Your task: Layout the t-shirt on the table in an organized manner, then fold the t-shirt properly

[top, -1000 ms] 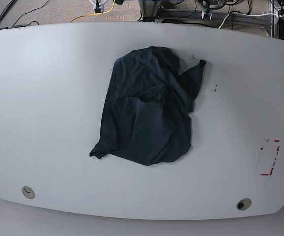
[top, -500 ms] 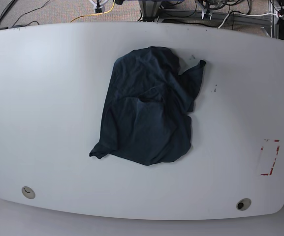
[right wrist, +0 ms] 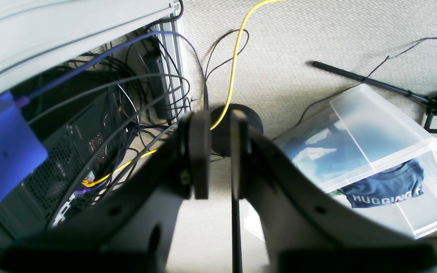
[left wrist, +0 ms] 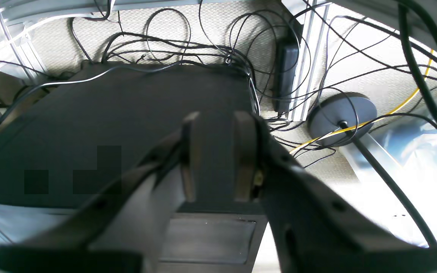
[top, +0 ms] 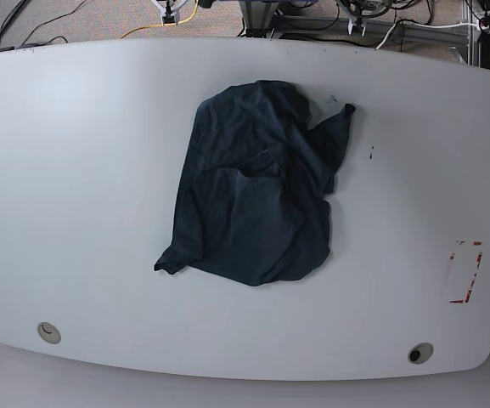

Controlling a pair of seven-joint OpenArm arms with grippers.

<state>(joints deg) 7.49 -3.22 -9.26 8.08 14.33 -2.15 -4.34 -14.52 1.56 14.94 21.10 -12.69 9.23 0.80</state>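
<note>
- The t-shirt (top: 253, 191) is seen lying crumpled near the middle of the table (top: 75, 170), a little toward the far edge, with folds overlapping and one flap pointing out to the right in the base view.
- Neither sleeves nor collar can be told apart in the heap, so the laying-out step is judged not yet begun.
- No arm is seen over the tabletop in the base view; the garment is touched by nothing.
- The left gripper (left wrist: 218, 155) is shown by its wrist camera pointing off the table, toward a dark computer case (left wrist: 108, 132) and tangled cables (left wrist: 203, 45) on the floor. Its jaws stand slightly parted, with a clear gap and nothing held between them.
- The right gripper (right wrist: 218, 151) is likewise aimed at the floor; its jaws are nearly together, a narrow gap is left, and nothing is gripped.
- Both arms are judged to be parked at rest, well apart from the shirt, which would explain the floor views.
- Beyond the shirt, two grommet holes (top: 48, 332) near the front edge and a red tape mark (top: 465, 272) to the right are seen, all well clear of the fabric.
- A clear plastic bin (right wrist: 374, 159) holding another blue garment is seen on the floor in the right wrist view.
- Nothing on the tabletop is seen standing in the way of spreading the shirt.
</note>
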